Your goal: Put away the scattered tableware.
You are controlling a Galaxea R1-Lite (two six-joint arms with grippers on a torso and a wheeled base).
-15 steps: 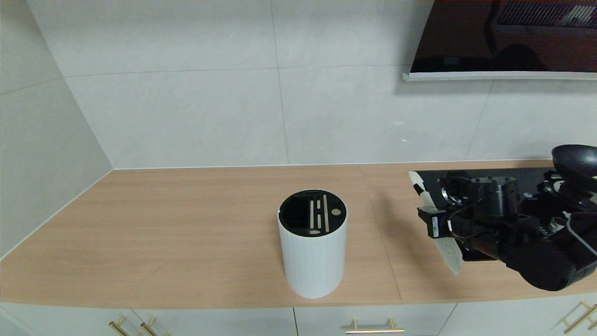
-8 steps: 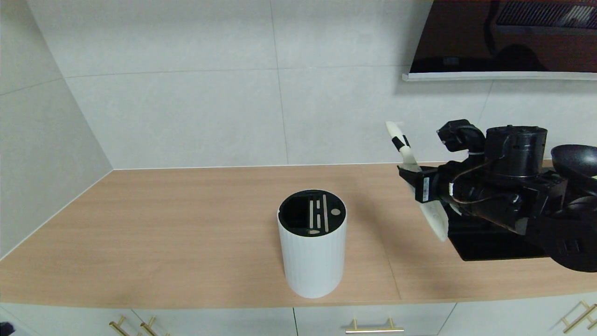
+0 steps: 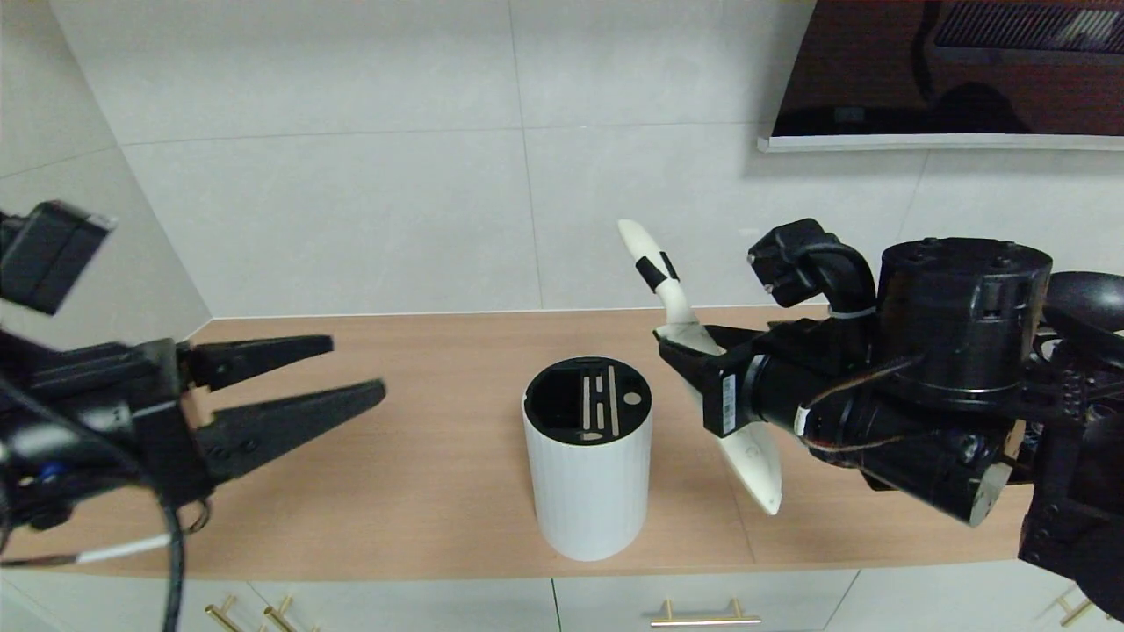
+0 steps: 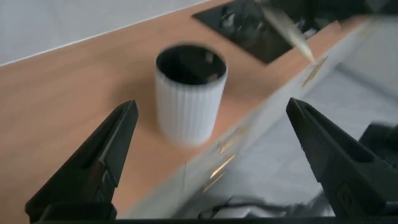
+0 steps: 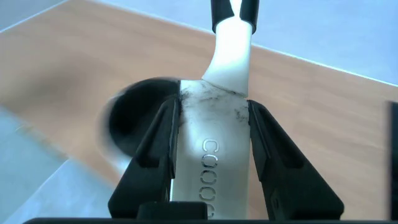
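At the left, the left gripper (image 3: pixel 358 364) hung over the wooden countertop (image 3: pixel 421 474) with its jaws spread wide and nothing between them. A bare stretch of wood separated it from the white ribbed holder (image 3: pixel 588 491). The holder stood upright near the front edge of the counter, its black slotted top (image 3: pixel 590 399) uncovered. Just to the right of it, and not touching it, the white knife (image 3: pixel 755 461) was held tilted in the air, with the black-banded handle up toward the tiled wall (image 3: pixel 351 202) and the tip pointing down and forward. The right gripper (image 3: pixel 694 351) was clamped across the knife's wide middle. The dark range hood (image 3: pixel 948 79) hung on the wall above the right arm. Bare wood ran from the holder back to the wall and left to the corner, and brass cabinet handles (image 3: pixel 702 619) showed below the front edge.
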